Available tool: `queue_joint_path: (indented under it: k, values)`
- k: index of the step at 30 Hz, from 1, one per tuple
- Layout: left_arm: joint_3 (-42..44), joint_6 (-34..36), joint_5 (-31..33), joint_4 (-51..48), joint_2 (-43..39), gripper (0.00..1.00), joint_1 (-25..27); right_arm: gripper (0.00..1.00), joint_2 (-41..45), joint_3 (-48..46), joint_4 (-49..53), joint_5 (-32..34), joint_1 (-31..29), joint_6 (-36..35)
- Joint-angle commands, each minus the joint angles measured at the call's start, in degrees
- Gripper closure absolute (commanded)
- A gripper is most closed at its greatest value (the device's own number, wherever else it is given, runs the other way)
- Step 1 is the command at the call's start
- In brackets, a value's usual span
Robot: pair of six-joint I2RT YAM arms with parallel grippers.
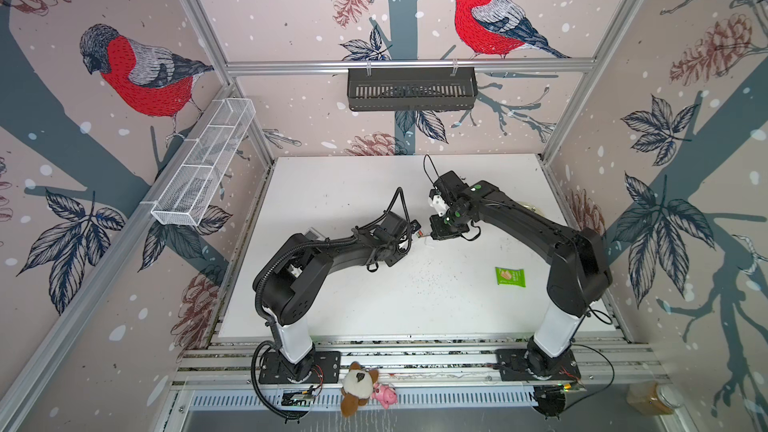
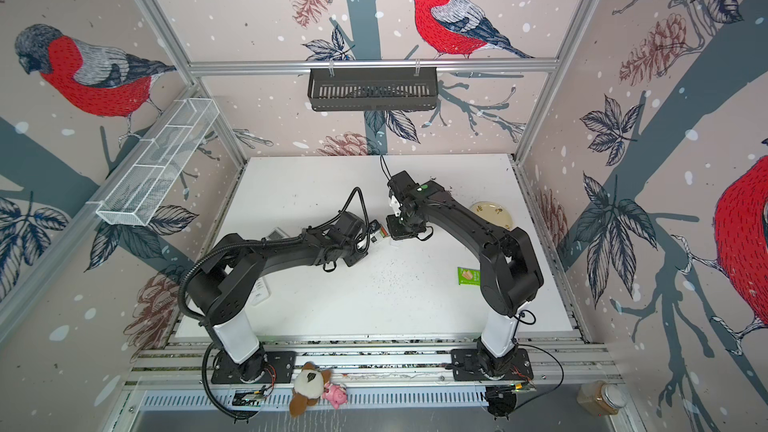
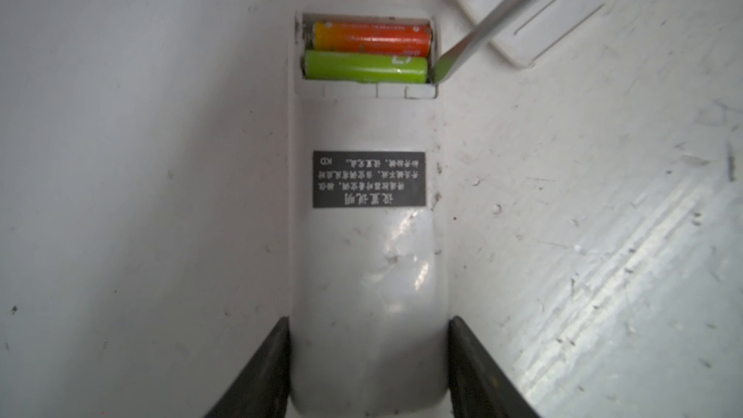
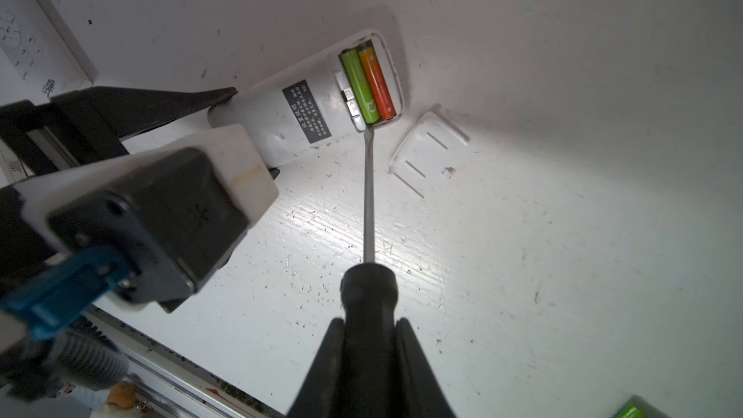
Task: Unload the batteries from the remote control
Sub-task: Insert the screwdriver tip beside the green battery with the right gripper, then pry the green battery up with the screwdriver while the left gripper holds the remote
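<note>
Prying out the first cell is the step we judge to be in hand. Our left hand (image 3: 368, 327) clamps the white remote control (image 3: 368, 259) by its long sides, black fingers (image 3: 265, 367) pressed against the near end of the body, back face up. At the end farthest from that hand the compartment (image 3: 418, 91) lies open, and the two batteries (image 4: 360, 86) sit in it side by side, touching: the lime green battery (image 3: 364, 69) nearer the hand, the orange-red battery (image 3: 372, 38) just beyond it.

Our right hand (image 4: 370, 325) is pinched tight on the black handle of a flat-blade screwdriver (image 4: 368, 195), whose shaft runs straight out ahead of the fingertips. The blade tip rests at the end of the green battery, at the compartment's corner. The loose battery cover (image 4: 428, 150) lies on the counter (image 4: 583, 235) just beside the tip, apart from the remote.

Neither cell is out yet, so we take the unloading to be at an early stage. Next we would need to work the tip under the green cell's end and lever it up gently, with the left hand bracing the remote so that it cannot skate. Too sharp a flick could send the cell rolling.
</note>
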State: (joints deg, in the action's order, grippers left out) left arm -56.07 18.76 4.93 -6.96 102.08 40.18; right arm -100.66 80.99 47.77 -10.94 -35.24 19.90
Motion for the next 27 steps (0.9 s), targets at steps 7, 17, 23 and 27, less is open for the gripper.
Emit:
queue_joint_path:
  k: [7,17,23,27]
  values:
    - [-3.1,-2.9,-24.2,-8.7,2.7,1.00,-0.7,0.99,13.1,-24.7,-30.0,0.4,0.5,2.9]
    - [-4.7,-3.9,-34.3,-11.4,4.5,1.00,-3.4,0.99,17.0,-38.5,-47.5,-5.0,1.6,4.7]
    - [-5.3,-4.0,-36.8,-11.9,5.2,1.00,-4.3,0.99,17.4,-43.1,-56.7,-8.9,2.3,5.4]
    - [-5.5,-4.0,-38.0,-12.2,5.6,1.00,-4.5,0.99,17.4,-45.1,-61.2,-9.7,3.2,6.7]
